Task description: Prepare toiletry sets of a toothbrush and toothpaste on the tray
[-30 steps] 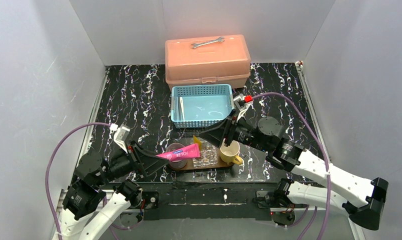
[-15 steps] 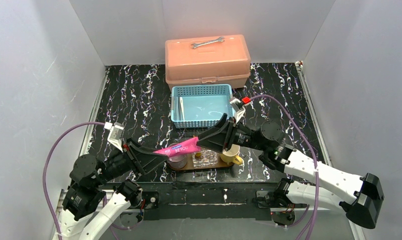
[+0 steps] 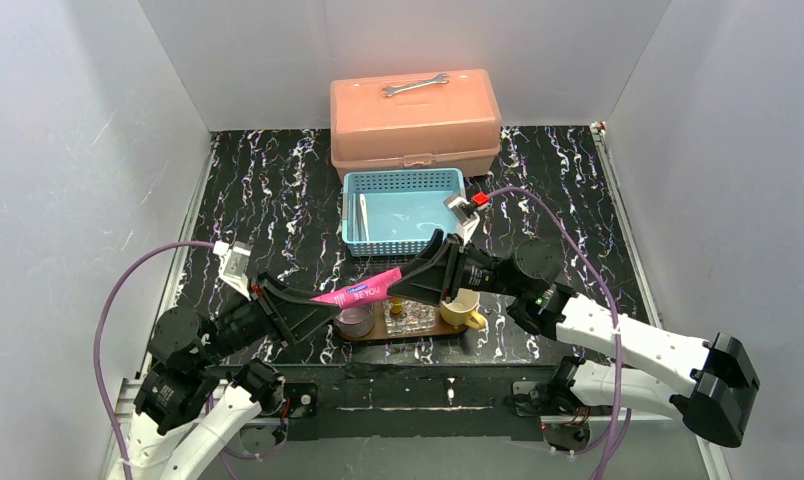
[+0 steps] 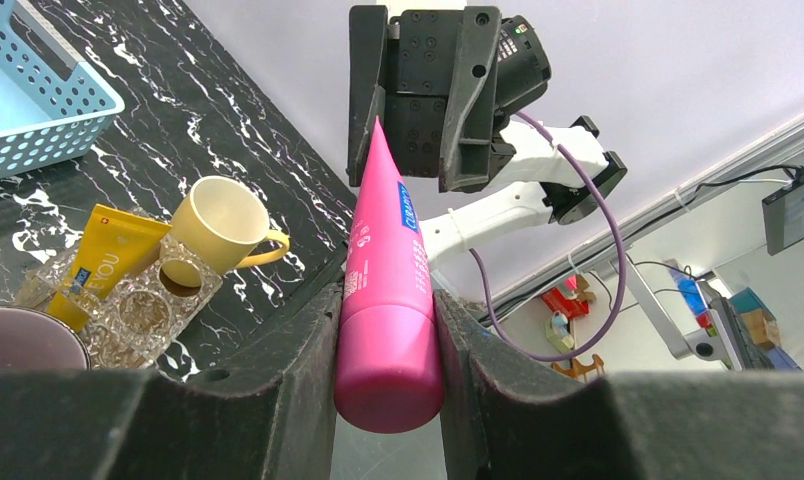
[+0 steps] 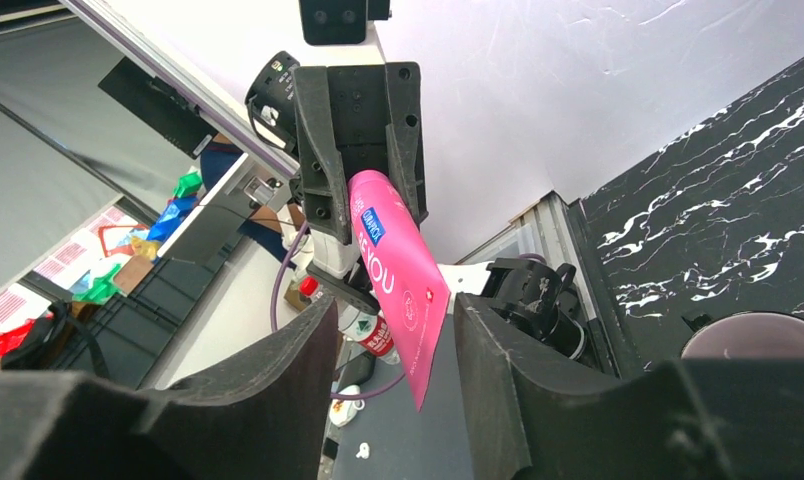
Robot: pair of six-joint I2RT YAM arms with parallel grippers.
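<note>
My left gripper [image 3: 323, 305] is shut on the cap end of the magenta-pink toothpaste tube [image 3: 363, 291] and holds it in the air above the dark-brown tray [image 3: 378, 334]. In the left wrist view the tube [image 4: 388, 290] sits clamped between my fingers [image 4: 388, 345]. My right gripper [image 3: 406, 283] faces it, open, with the tube's flat tail [image 5: 403, 280] between its jaws [image 5: 396, 345], not pinched. The yellow toothpaste tube [image 4: 103, 262] leans in a glass holder on the tray. A pale toothbrush [image 3: 362, 215] lies in the blue basket.
A light-blue slotted basket [image 3: 405, 236] stands behind the tray. A peach toolbox [image 3: 415, 125] with a steel wrench [image 3: 415, 86] on it stands at the back. On the tray are a purple cup [image 3: 355, 321], a glass holder [image 3: 410, 316] and a yellow mug [image 3: 460, 306].
My left gripper has raised the pink tube off the purple cup and tilted it up. My right gripper has moved left, so the tube's tail is now between its open jaws.
</note>
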